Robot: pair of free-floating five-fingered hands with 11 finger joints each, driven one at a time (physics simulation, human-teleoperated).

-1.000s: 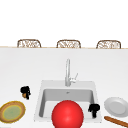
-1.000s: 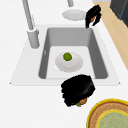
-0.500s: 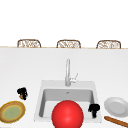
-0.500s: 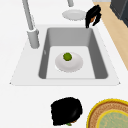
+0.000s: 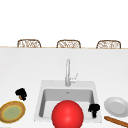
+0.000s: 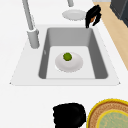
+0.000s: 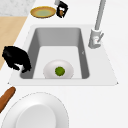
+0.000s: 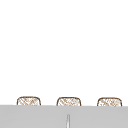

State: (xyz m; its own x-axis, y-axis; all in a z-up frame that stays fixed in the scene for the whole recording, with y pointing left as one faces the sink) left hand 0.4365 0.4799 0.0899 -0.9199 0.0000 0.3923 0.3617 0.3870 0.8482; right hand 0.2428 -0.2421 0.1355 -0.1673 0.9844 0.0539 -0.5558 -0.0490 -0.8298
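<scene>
Hovering lower left beside the yellow plate (image 5: 12, 112), left hand (image 5: 21, 93) curled, empty; right hand (image 5: 94, 109) curled over sink rim (image 5: 97, 100).

In the front view a red ball (image 5: 67, 114) at the lower middle hides the sink floor; its underside is cut off at the frame's bottom edge and the yellow-rimmed plate at the left edge.

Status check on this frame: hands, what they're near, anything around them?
Left hand hovering beside yellow-rimmed plate, holding nothing. Right hand over sink right edge, near white plate. Small dish with green ball in basin.
</scene>
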